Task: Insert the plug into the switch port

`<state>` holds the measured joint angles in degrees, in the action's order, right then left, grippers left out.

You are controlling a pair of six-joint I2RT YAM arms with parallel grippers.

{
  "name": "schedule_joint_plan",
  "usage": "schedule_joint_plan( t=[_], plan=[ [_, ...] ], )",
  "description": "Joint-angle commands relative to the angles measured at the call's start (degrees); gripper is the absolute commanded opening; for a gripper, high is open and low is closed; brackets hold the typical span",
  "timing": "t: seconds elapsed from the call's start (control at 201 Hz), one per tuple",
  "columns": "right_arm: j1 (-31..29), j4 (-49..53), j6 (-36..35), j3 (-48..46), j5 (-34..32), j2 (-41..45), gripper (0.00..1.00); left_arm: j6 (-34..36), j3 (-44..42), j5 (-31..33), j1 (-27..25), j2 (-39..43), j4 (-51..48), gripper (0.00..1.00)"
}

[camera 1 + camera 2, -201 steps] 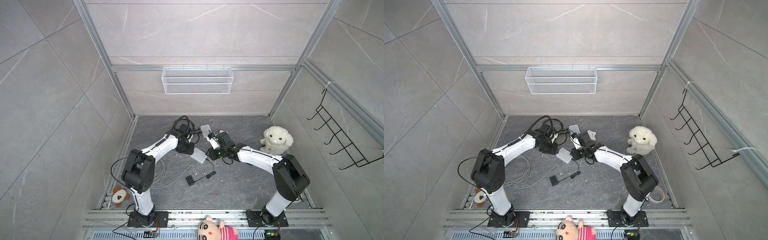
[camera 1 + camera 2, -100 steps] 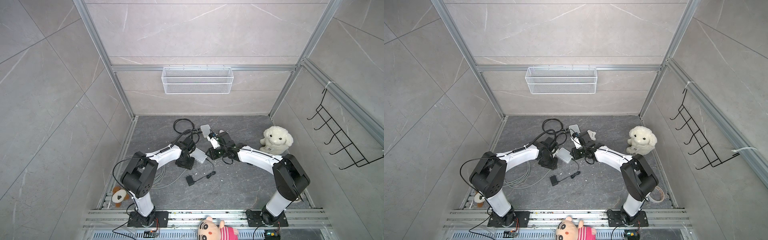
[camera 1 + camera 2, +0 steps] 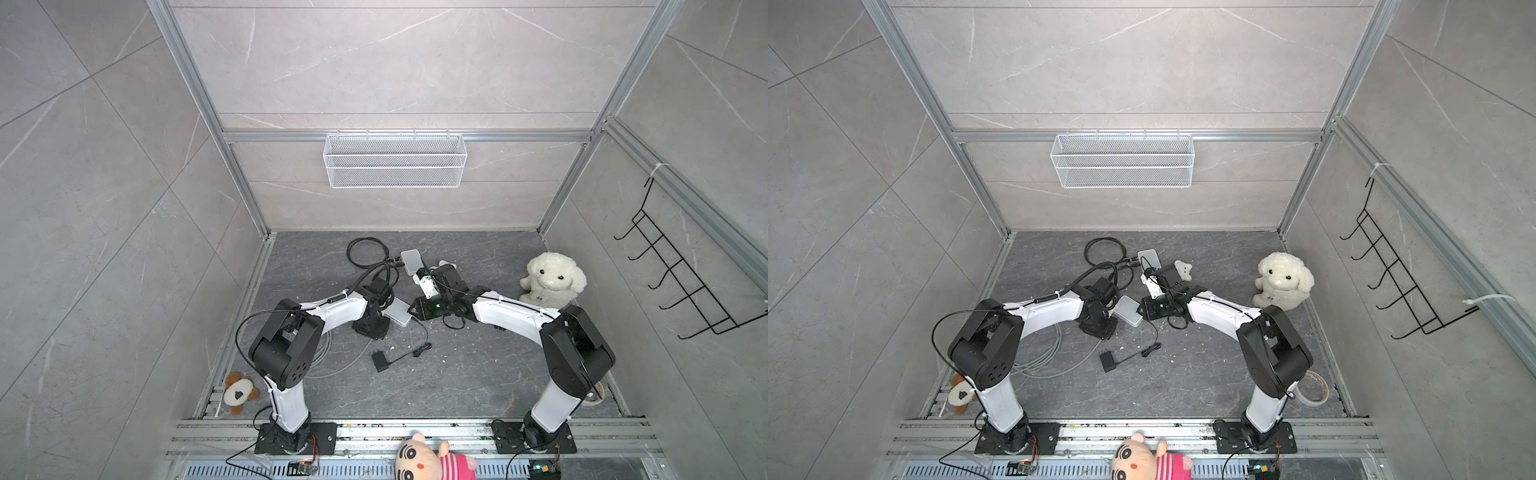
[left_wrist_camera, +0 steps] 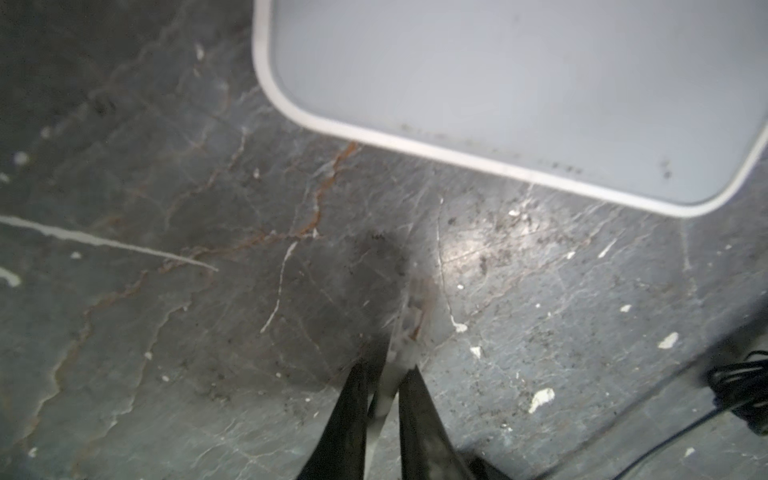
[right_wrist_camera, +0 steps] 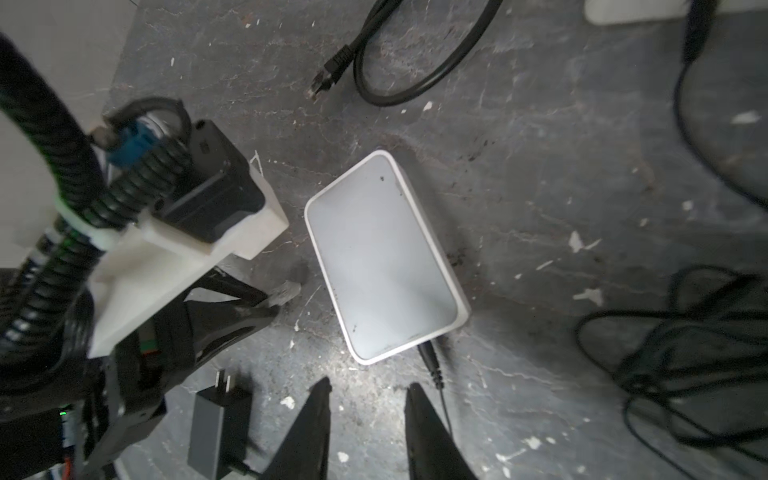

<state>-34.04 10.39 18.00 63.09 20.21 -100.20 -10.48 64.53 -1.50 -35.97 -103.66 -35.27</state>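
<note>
Left wrist view: left gripper (image 4: 388,368) was pinching the clear plug (image 4: 409,328), tip aimed at the long edge of the switch (image 4: 498,83) just ahead — ports not visible — while the right gripper (image 5: 370,384), spread and empty, sat by its short end.

Top views evenly bright, sharp; wrist views dim, blurred, with glare on the floor (image 4: 490,249) just beside the switch (image 4: 498,83).
</note>
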Motion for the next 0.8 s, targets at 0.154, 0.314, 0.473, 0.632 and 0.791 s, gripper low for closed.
schedule_joint_plan(
  t=[0.154,0.314,0.473,0.632,0.791],
  plan=[
    [1.4,-4.8,13.8,3.9,13.0,-5.1,0.34,9.3,1.5,-5.7,0.2,3.3,5.8,0.13],
    [1.6,-8.1,18.5,3.8,14.7,-7.6,0.34,10.6,0.3,-9.0,1.2,4.8,6.9,0.13],
    [2.3,-14.7,22.2,0.8,18.1,-9.1,0.34,10.6,-2.0,-15.5,3.5,6.1,9.2,0.13],
    [2.6,-22.6,24.3,-1.0,21.9,-9.7,0.35,11.5,-1.9,-22.4,4.8,5.8,8.7,0.12],
    [2.9,-26.2,27.0,-1.1,24.1,-12.0,0.35,11.8,-2.2,-26.1,5.7,6.0,8.8,0.11]
  ],
)
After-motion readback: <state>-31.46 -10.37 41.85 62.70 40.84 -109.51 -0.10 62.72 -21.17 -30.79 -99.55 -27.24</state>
